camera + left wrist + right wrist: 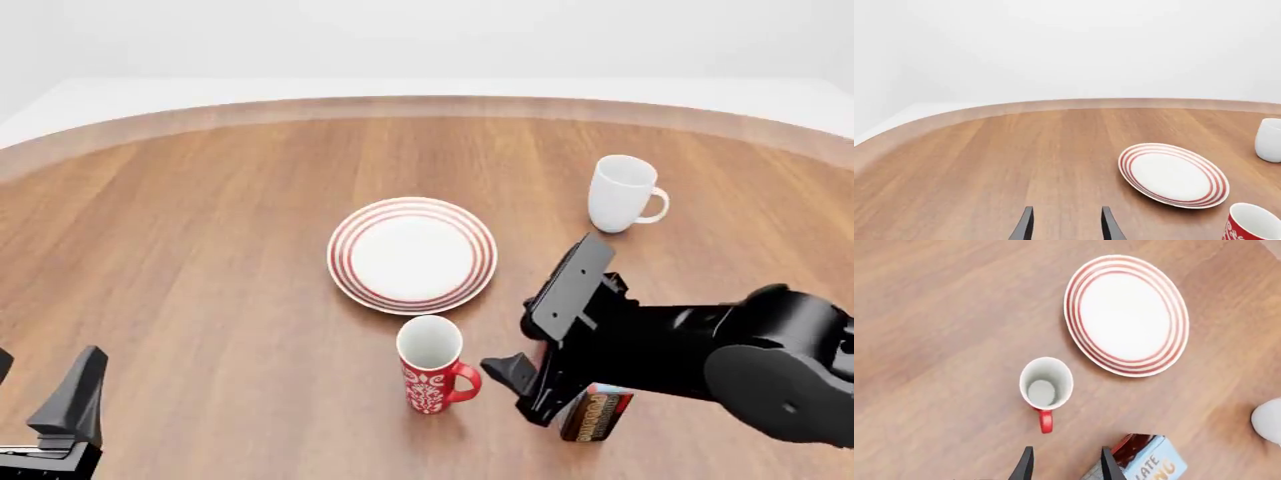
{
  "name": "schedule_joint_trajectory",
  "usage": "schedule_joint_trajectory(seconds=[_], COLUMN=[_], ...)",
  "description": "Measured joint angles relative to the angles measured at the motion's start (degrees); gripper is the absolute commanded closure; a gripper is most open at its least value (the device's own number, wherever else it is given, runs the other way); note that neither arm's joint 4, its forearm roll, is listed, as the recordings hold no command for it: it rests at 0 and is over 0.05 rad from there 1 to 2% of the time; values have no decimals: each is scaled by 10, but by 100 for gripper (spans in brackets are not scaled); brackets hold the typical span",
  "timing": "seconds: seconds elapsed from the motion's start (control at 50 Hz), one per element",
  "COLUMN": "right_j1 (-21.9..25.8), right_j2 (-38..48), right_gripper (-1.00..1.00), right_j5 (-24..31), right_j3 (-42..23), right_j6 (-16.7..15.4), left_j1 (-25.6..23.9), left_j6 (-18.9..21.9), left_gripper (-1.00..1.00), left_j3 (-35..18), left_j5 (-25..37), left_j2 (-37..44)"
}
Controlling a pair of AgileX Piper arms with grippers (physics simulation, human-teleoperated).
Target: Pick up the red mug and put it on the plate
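A: Mug (431, 365) upright on table (200, 250), just short of plate (412, 253), handle toward right gripper (514, 385).
B: Right gripper nearer, spread, empty. Left gripper (1064, 225) far off, also spread.

Red mug (1045, 386) upright on wood table (934, 340), white inside, handle pointing toward gripper (1066, 463). Fingers (1025, 465) parted, nothing between them — tips near handle, not touching. Plate (1126, 315) just beyond mug, apart from it. Small box (1147, 460) beside one finger — lettering partly cut off. White mug (1269, 420) at frame edge.
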Motion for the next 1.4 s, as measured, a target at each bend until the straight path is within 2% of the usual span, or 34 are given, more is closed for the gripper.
schedule_joint_trajectory(seconds=[0.62, 1.4], right_j1=[41, 53], right_j2=[66, 139], right_gripper=[-100, -100], right_j5=[-55, -125], right_j3=[19, 33], right_j6=[24, 51], left_j1=[0, 0], left_j6=[0, 0], left_gripper=[-100, -100], left_j3=[0, 0], left_j5=[0, 0], left_j2=[0, 0])
